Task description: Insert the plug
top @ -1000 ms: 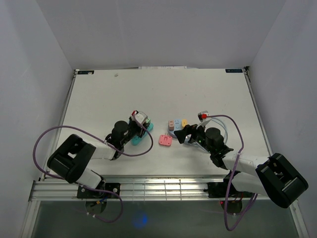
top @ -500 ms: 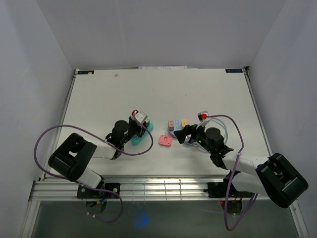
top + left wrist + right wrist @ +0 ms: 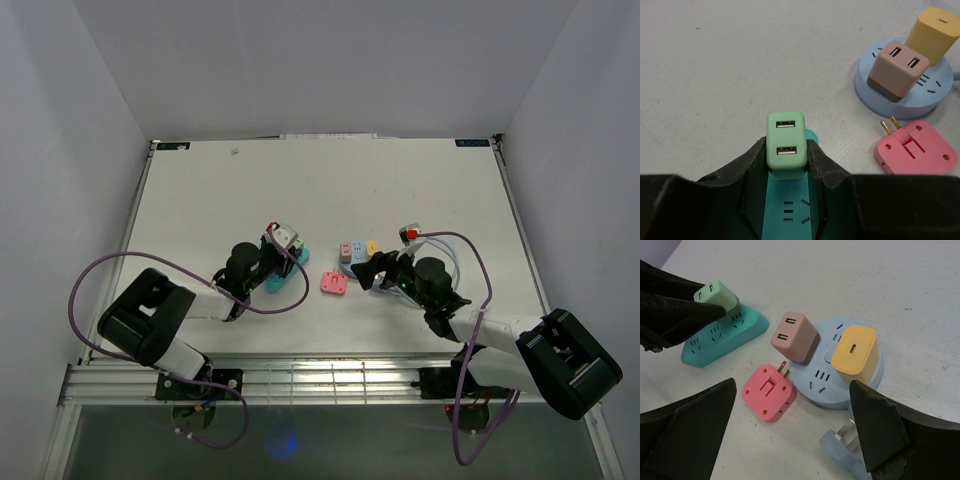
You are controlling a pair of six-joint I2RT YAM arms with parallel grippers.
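left gripper (image 3: pixel 786 150) clamped on green plug (image 3: pixel 715 295) | plug at 12 o'clock end of teal strip (image 3: pixel 790 215) in left wrist view, seating unclear | right gripper (image 3: pixel 791 385) wide open, empty, right of pink plug (image 3: pixel 767 395) at strip's 3 o'clock | risk: tilted prongs miss slots; unheld strip slides

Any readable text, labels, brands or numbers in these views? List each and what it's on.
No legible text in any view.
Too small to read: the blue sticker at the far right corner of the table.
Too small to read: the dark sticker at the far left corner.
No print showing on the green charger, brown-pink charger, yellow charger or pink adapter.
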